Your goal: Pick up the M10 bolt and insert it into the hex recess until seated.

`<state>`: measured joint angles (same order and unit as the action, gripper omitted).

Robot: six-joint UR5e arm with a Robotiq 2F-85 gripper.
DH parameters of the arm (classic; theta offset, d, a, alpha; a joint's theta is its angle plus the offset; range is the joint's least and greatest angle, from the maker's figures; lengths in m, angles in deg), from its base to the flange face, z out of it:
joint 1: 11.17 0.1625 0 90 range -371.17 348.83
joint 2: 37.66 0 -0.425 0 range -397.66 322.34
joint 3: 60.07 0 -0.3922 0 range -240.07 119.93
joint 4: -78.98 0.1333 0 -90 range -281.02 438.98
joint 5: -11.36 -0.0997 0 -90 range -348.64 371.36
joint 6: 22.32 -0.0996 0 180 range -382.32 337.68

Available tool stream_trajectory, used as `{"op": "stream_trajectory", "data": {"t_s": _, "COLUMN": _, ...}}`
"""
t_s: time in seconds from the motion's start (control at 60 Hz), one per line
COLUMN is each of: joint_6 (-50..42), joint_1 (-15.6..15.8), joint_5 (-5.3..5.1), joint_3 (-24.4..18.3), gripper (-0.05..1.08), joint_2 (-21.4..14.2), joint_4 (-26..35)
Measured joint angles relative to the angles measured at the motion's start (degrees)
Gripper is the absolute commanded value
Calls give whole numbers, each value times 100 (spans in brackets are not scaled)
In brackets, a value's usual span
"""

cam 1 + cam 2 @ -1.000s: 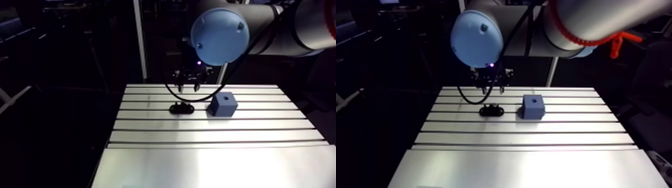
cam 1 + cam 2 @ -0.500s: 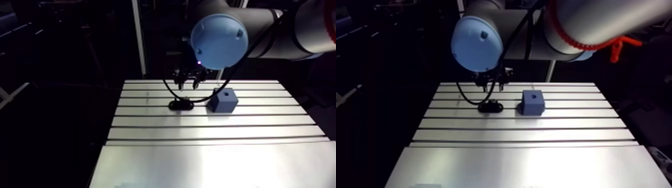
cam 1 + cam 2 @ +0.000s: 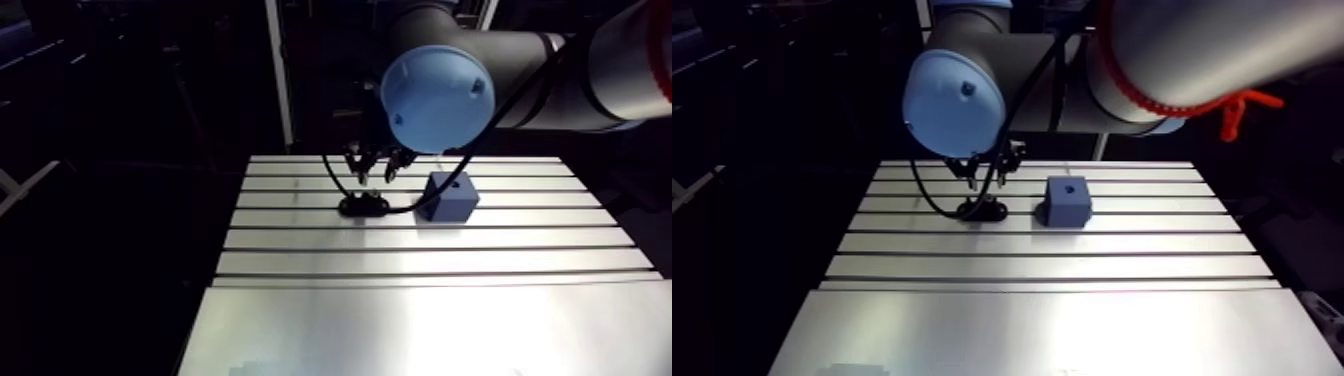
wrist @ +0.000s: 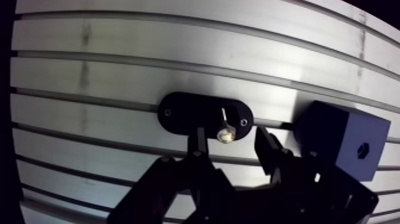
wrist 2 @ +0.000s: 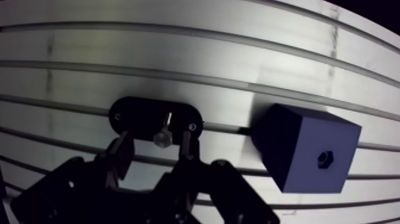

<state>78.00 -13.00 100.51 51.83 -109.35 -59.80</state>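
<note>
A small silver bolt [image 4: 225,136] stands upright in a black oval holder [image 4: 178,113] on the slotted table [image 3: 420,300]. My gripper [image 4: 230,137] hovers over it, open; the bolt head shows between the two fingertips [image 4: 198,140] with a gap on each side. Beside the holder sits a blue cube [image 4: 342,140] with a small hex recess [image 4: 361,149] in one face. In the arm view the gripper [image 3: 375,168] hangs just above the holder [image 3: 363,206], with the cube [image 3: 448,196] to its right.
The table's long slots run crosswise under the holder and cube. A black cable loops down beside the gripper [image 3: 990,172], close to the holder [image 3: 982,210]. The table's left edge drops into darkness.
The gripper has come down closer to the holder and bolt, fingers still apart. The arm view has shifted slightly with the arm. Holder and cube have not moved.
</note>
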Motion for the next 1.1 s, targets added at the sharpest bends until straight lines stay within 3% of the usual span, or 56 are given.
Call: {"op": "stream_trajectory", "data": {"t_s": 1.1, "joint_6": 123, "joint_1": 5, "joint_5": 10, "joint_3": 102, "gripper": 52, "joint_2": 111, "joint_4": -225}}
